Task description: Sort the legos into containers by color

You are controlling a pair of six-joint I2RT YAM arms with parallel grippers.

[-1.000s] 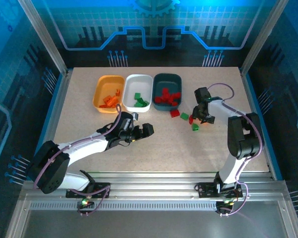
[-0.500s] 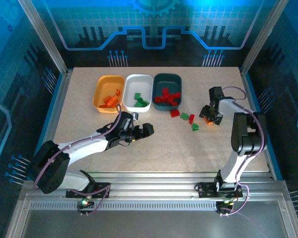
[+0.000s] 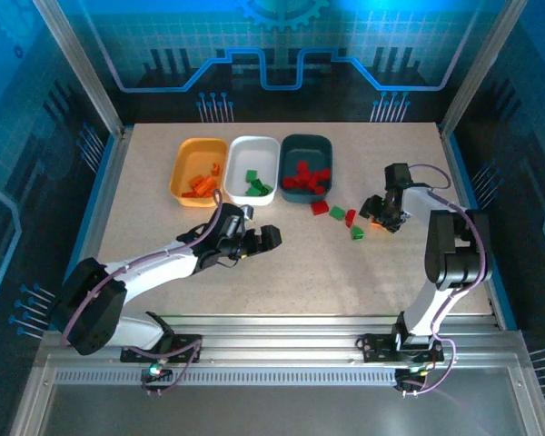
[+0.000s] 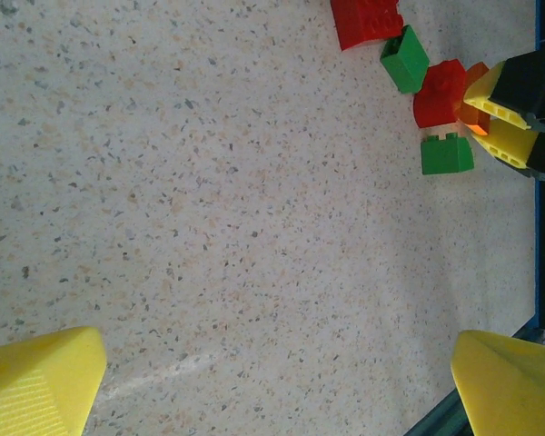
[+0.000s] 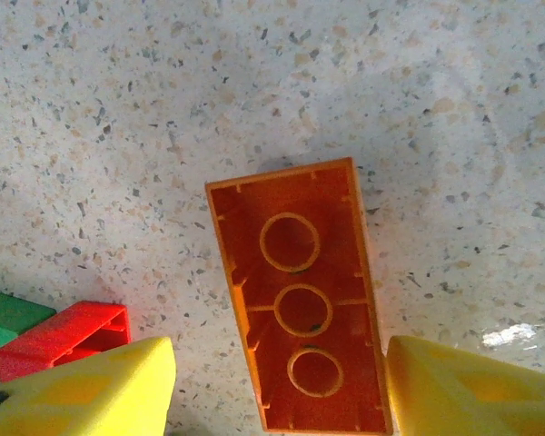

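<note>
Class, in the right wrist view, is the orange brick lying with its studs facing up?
No, the orange brick shows its hollow underside.

Blue backlight tints upper frame of top view; table (image 3: 309,272) evenly lit, shadows soft. Wrist views sharp, close-up; small glare patch lower right in right wrist view.

A beige speckled table (image 3: 282,263) fills the centre of the frame, flanked by slanting aluminium posts (image 3: 77,64) at upper left and upper right. Blue-lit wall panels (image 3: 272,54) printed with circuit lines close off the top edge. A ribbed metal rail (image 3: 272,368) spans the bottom.
</note>
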